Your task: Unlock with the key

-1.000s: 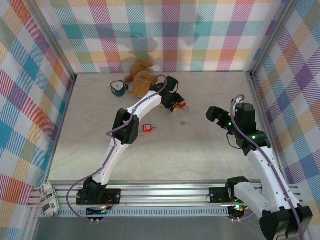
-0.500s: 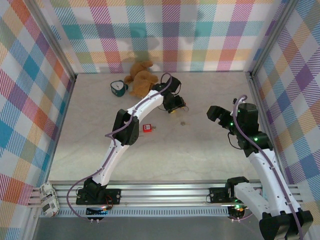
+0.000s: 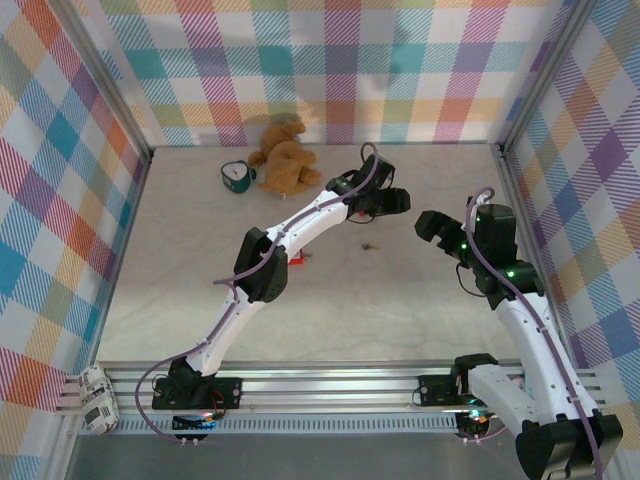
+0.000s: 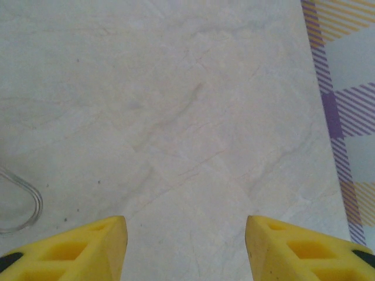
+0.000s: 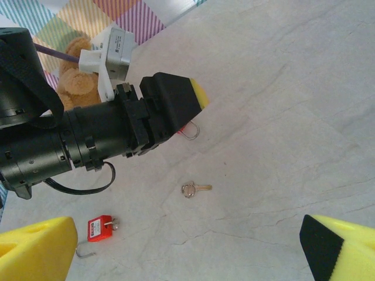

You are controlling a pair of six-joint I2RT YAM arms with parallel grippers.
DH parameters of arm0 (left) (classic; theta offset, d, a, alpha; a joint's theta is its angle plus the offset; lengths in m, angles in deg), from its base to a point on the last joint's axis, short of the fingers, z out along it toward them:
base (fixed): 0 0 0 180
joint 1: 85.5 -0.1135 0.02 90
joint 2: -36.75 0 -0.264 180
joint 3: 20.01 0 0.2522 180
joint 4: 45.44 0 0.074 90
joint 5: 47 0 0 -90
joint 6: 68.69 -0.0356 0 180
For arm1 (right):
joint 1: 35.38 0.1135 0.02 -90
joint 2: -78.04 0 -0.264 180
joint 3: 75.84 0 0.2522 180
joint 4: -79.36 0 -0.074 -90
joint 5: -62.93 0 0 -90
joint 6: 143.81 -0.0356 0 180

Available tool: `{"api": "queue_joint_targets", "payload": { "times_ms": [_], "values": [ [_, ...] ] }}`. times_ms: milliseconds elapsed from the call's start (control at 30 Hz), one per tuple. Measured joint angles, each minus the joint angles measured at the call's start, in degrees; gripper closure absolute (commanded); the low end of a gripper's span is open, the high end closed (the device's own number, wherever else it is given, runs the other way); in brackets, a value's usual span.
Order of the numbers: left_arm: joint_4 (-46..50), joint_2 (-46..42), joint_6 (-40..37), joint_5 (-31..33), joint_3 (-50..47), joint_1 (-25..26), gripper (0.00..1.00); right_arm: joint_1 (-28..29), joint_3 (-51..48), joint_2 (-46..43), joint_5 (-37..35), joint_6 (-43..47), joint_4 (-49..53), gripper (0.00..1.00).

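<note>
Right gripper [image 5: 187,234] gapes wide and empty above the key [image 5: 195,188], which lies flat on the table [image 5: 281,117]. Left gripper [image 4: 184,234] is open too, holding nothing. My worry is that so thin a key may skid from my pads, or that I knock the left arm [image 5: 58,152] close beside it.

A tiny, thin key of dull pale metal [image 5: 195,188] lies flat on the pale marbled worktop [image 5: 293,88], loose and touching nothing. In the right wrist view its round, holed bow sits at nine o'clock and its short blade points to three o'clock. From above, it rests slightly toward two o'clock of the worktop's middle.
</note>
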Motion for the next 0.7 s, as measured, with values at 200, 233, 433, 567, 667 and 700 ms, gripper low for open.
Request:
{"api": "queue_joint_targets", "payload": {
  "times_ms": [200,233,433,567,667,700],
  "values": [
    [-1.40,1.88,0.04,1.33,-0.31,-1.53,0.47,-0.74,0.33,0.00,-0.44,0.22,0.81,0.02],
    [-1.40,2.23,0.07,1.36,-0.35,-1.84,0.47,-0.90,0.44,0.00,-0.44,0.22,0.83,0.02],
    [-0.96,4.22,1.18,1.29,-0.87,-2.69,0.48,-0.96,0.52,0.00,-0.39,0.22,0.83,0.02],
    [-0.11,4.35,1.70,1.29,-1.46,-2.75,0.49,-1.03,0.52,0.00,-0.37,0.20,0.83,0.02],
    [-0.07,4.35,1.97,1.20,-2.73,-2.75,0.50,-1.16,0.52,0.00,-0.35,0.20,0.83,0.02],
    [-0.26,4.33,1.97,1.29,-2.97,-2.75,0.50,-1.27,0.52,0.00,-0.35,0.17,0.83,0.02]
  ]
}}
